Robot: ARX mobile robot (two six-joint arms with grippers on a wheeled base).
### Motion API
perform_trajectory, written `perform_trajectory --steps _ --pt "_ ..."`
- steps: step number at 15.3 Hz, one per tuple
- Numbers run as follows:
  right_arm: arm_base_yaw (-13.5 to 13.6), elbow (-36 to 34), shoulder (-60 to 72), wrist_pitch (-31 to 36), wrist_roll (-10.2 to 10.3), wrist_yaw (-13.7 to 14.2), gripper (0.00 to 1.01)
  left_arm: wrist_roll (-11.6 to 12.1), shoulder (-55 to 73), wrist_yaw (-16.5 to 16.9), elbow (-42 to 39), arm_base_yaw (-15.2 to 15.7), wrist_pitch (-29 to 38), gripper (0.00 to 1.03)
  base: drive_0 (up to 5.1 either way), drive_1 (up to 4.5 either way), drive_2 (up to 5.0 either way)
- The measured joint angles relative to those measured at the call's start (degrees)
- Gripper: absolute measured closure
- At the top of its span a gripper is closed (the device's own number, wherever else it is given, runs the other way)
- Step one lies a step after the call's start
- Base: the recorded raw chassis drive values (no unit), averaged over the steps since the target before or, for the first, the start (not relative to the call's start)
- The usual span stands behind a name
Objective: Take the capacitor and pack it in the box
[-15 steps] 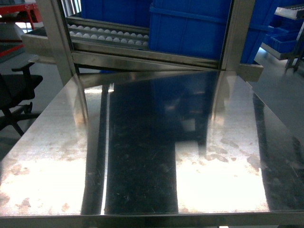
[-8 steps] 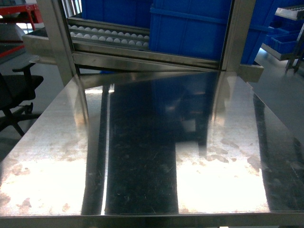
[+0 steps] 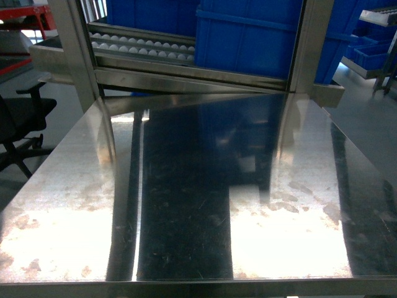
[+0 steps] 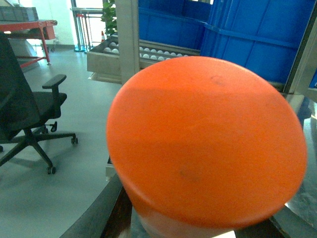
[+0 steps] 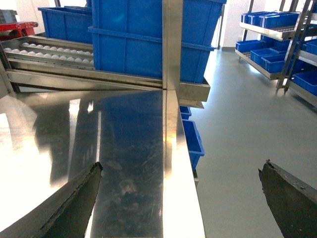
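No change from my seat beyond a faint shimmer on the reflective steel desk (image 3: 186, 205).

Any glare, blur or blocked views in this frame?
Head view: strong glare patches on the steel table, with blue bins reflected in it. Left wrist view: a blurred orange object fills most of the picture. Right wrist view: sharp; right end effector fingers wide apart.

Behind the counter (image 3: 186, 205) stands a roller rack (image 3: 139, 46) carrying bins (image 3: 248, 37); an office chair (image 3: 18, 124) sits on the floor left (shelving (image 5: 277, 34) far right).
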Motion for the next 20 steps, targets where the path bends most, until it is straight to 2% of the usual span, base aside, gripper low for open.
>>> perform_trajectory --steps 20 --pt "0.00 0.00 0.00 -0.02 0.02 0.02 0.03 0.22 0.00 0.02 0.00 0.00 0.00 0.59 0.0 0.00 0.0"
